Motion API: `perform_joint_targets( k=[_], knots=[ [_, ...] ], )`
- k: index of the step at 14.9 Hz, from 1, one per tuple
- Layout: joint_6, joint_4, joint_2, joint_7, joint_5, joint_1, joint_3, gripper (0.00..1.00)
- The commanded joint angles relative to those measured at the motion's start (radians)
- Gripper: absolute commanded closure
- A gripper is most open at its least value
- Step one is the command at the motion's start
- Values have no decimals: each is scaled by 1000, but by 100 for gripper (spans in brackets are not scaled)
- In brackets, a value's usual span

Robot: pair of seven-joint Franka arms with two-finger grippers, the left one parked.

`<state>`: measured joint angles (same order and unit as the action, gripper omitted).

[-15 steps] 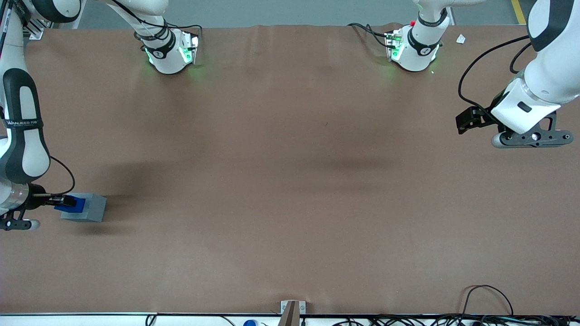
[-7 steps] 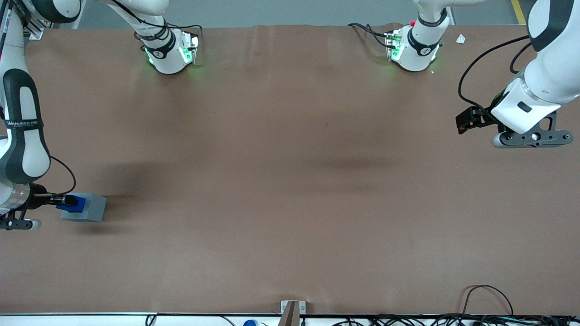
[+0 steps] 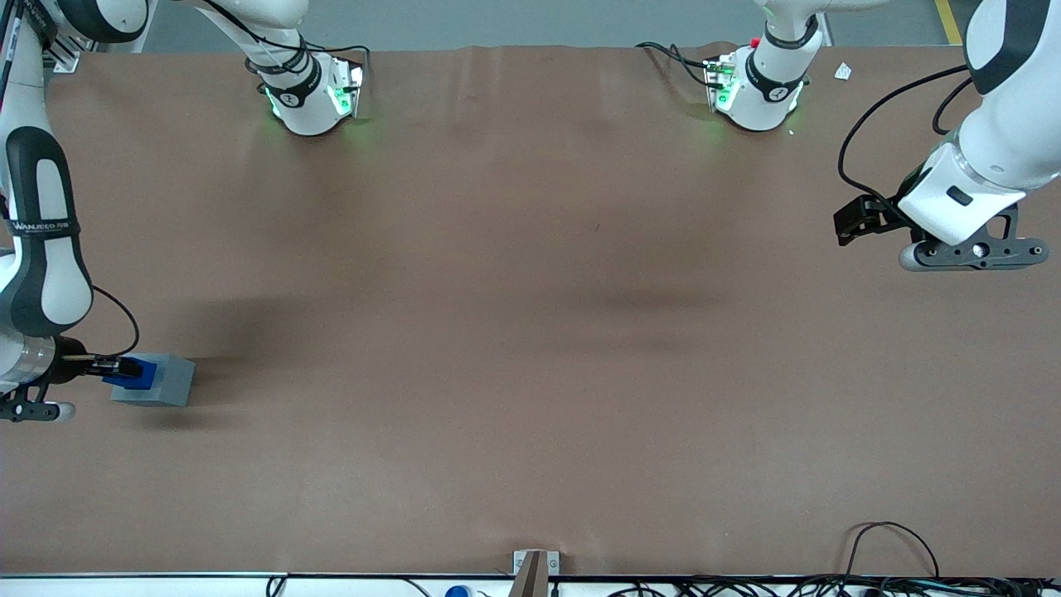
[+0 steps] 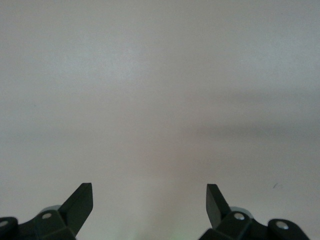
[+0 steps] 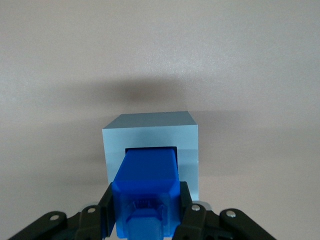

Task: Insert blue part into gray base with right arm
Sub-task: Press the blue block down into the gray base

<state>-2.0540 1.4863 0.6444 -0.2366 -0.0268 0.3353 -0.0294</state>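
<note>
One blue part (image 5: 149,172) is the thing to watch: its leading end sits in the square recess of the gray base (image 5: 150,132), and the rest of it stands out of the opening toward the claw (image 5: 145,212), which pinches it from both sides. In the front view the blue part (image 3: 133,372) shows on the gray base (image 3: 159,380) near the working arm's end of the desk (image 3: 530,332), with the claw (image 3: 112,367) close against it.

Compared with a second ago the blue patch showing against the base has shrunk and sits a little tighter in the cube; over the last half second almost nothing has shifted. The right arm (image 3: 37,240) has barely moved between the pictures. I read that as the push nearly finished or slowing: the part has gone partway in and looks lined up with the recess, but much of its body remains outside, so it is not fully seated yet. The base has held its place on the desk throughout, which suggests the pressing has not shoved it aside.
</note>
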Motion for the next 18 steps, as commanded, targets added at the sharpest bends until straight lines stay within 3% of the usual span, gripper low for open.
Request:
perform_joint_targets(
  k=[1, 10, 12, 13, 14, 15, 16, 18],
  knots=[
    [-14, -14, 9, 13, 4, 21, -18, 99],
    [-37, -8, 24, 16, 2, 30, -18, 99],
    [-34, -8, 24, 16, 2, 28, -18, 95],
    [-32, -8, 24, 16, 2, 28, -18, 79],
    [-32, -8, 24, 16, 2, 27, -18, 45],
    [-29, -8, 24, 17, 2, 25, -18, 20],
    [-29, -8, 24, 17, 4, 28, -18, 1],
    [-26, -9, 24, 14, 4, 27, -18, 0]
  ],
)
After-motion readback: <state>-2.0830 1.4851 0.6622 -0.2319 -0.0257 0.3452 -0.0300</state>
